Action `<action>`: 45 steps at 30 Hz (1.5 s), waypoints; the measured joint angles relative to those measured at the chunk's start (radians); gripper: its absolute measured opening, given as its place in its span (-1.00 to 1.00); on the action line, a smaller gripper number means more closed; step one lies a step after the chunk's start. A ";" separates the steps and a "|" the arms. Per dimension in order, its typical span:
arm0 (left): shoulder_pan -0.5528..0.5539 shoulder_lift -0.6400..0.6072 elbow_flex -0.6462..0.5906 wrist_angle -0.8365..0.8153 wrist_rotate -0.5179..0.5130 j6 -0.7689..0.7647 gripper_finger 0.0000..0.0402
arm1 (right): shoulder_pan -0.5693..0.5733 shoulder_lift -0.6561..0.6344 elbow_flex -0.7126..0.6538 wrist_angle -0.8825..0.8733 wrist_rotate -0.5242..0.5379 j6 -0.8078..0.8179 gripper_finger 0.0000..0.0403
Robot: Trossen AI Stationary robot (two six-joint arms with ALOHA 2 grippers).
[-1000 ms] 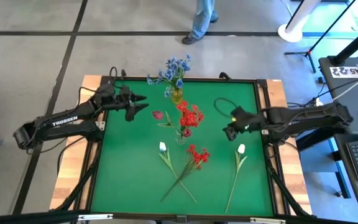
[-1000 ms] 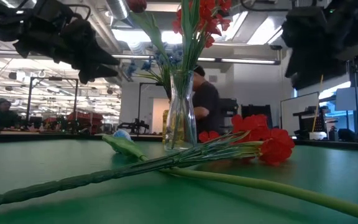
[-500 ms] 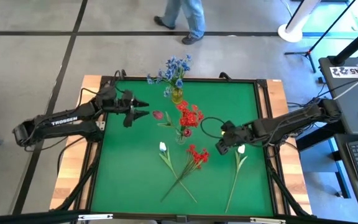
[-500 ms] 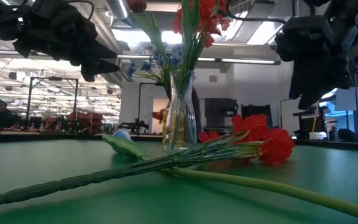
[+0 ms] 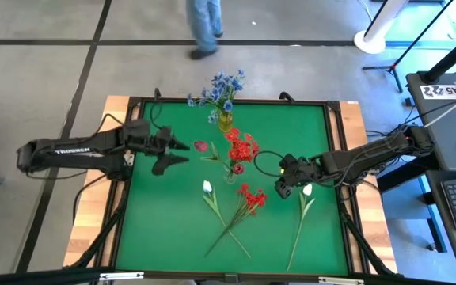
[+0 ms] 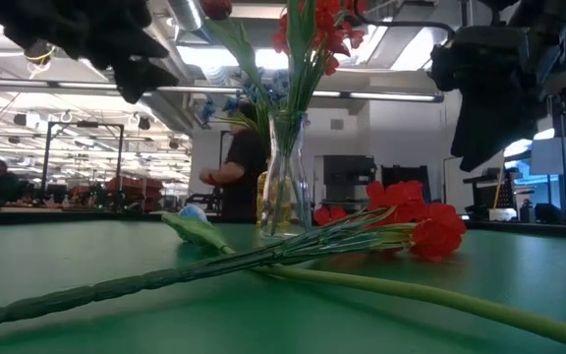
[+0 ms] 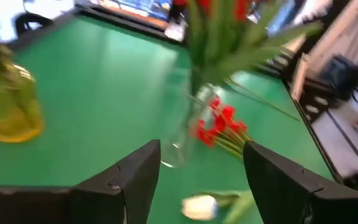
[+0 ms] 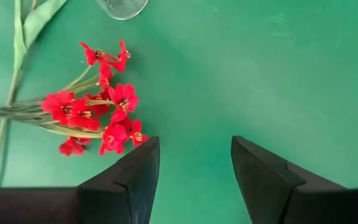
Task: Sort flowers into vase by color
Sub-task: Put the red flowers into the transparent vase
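A clear vase (image 5: 230,172) at the table's middle holds red clustered blooms (image 5: 242,146) and a red-pink rosebud (image 5: 201,146). Behind it a yellow vase (image 5: 225,121) holds blue sprigs (image 5: 221,87). A red clustered flower (image 5: 252,197) and two white tulip buds (image 5: 207,188) (image 5: 307,189) lie flat on the green mat on their stems. My right gripper (image 5: 279,189) is open and hovers just right of the lying red bloom (image 8: 98,112). My left gripper (image 5: 182,152) is open in the air, left of the clear vase (image 7: 184,130).
The lying red flower's stem and a tulip's stem cross near the near edge (image 5: 229,232). A raised black frame (image 5: 339,104) borders the mat. A person (image 5: 205,24) walks on the floor beyond the far edge.
My right gripper has swung toward the table's near edge and left and dropped toward the lying red flower, then held still. My left gripper has moved toward the near edge, staying open. The person beyond the table has walked to the left.
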 joint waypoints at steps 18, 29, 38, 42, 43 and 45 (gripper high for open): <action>-0.754 0.219 0.002 0.224 -0.663 -0.266 0.12 | 0.000 -0.211 0.000 0.007 0.191 -0.166 -0.02; -0.865 0.700 0.110 0.520 -0.711 -0.335 0.12 | 0.000 -0.291 0.001 0.085 0.377 -0.189 -0.02; -0.863 1.022 0.398 0.438 -0.721 -0.275 0.12 | 0.000 -0.249 0.001 0.207 0.335 -0.182 -0.02; -0.843 1.111 0.510 0.309 -0.722 -0.328 0.12 | 0.001 -0.229 0.001 0.282 0.298 -0.195 -0.02; -0.835 1.130 0.533 0.268 -0.721 -0.358 0.12 | 0.001 -0.224 0.001 0.295 0.292 -0.205 -0.02; -0.818 1.161 0.568 0.200 -0.700 -0.419 0.12 | 0.001 -0.217 0.001 0.295 0.283 -0.211 -0.02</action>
